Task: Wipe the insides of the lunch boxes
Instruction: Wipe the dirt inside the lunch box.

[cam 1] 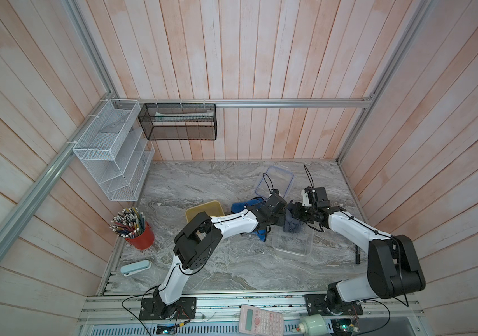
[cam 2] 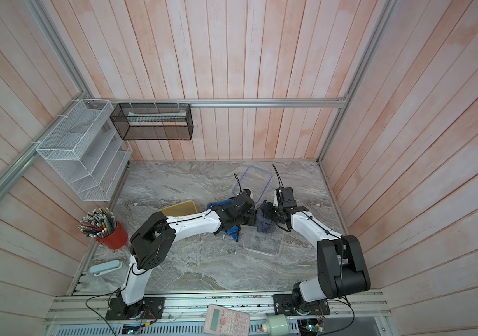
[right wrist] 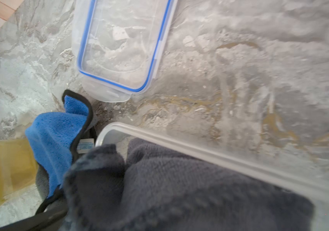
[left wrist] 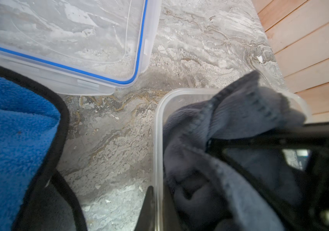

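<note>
In both top views a large, rectangular clear lunch box [cam 1: 293, 247] [cam 2: 264, 248] of plastic stands open on the grey marble bench [cam 1: 202, 186], right of the middle. Its clear lid with a blue rim [cam 1: 275, 180] lies apart from it, near the far edge. A small translucent yellow lunch box [cam 1: 204, 209] sits at mid-bench, partly under the left arm, with a crumpled blue terry cloth edged in black [cam 1: 239, 206] just beside it. The left gripper [cam 1: 279, 218] and the right gripper [cam 1: 298, 216] meet over the far end of the clear lunch box, with a bunched dark grey fleece cloth [cam 1: 291, 226] between them.

The left wrist view shows the left gripper's fingers closed together on the clear lunch box's wall [left wrist: 156, 140]; one black finger [left wrist: 147, 210] lies against its outside. The grey fleece cloth [left wrist: 209, 124] hangs inside the box, clamped by the right gripper's black fingers [left wrist: 279, 134].

In the right wrist view the grey fleece cloth [right wrist: 169, 190] fills the lower part and hides the fingers. It drapes inside the clear rim [right wrist: 209, 155], with the blue terry cloth [right wrist: 55, 136], the yellow lunch box [right wrist: 3, 166] and the lid [right wrist: 119, 46] beyond.
</note>
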